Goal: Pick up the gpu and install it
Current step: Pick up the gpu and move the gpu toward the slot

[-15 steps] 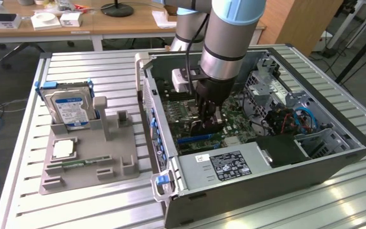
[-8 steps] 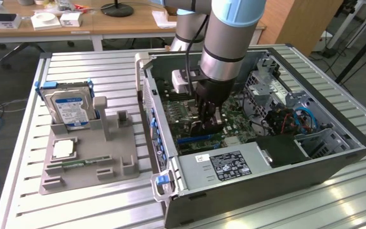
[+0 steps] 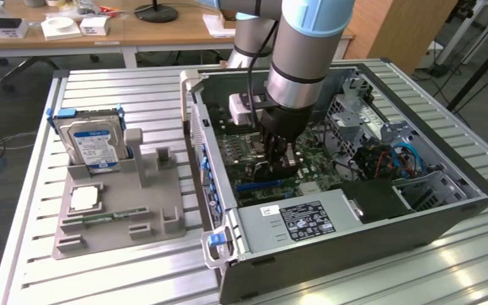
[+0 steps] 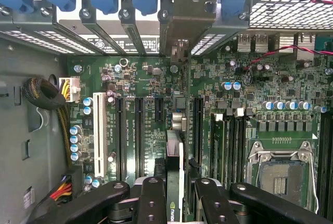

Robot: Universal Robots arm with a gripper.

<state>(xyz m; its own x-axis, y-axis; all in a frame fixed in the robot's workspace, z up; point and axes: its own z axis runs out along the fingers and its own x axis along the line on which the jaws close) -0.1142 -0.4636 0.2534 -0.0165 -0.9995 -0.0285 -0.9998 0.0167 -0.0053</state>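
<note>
A green-and-white logo mark sits on the thin card's edge (image 4: pixel 175 209) held upright between the black jaws; the letters "nvi" can be made out. The white-and-black label on the grey power-supply box (image 3: pixel 305 218) carries print too small to read.

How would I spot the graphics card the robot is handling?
Look inside the open computer case, below the robot's black gripper. The gpu stands on edge between the fingers, over the green motherboard. Unlike the empty black slots beside it, it is a thin upright card with a pale edge.
</note>
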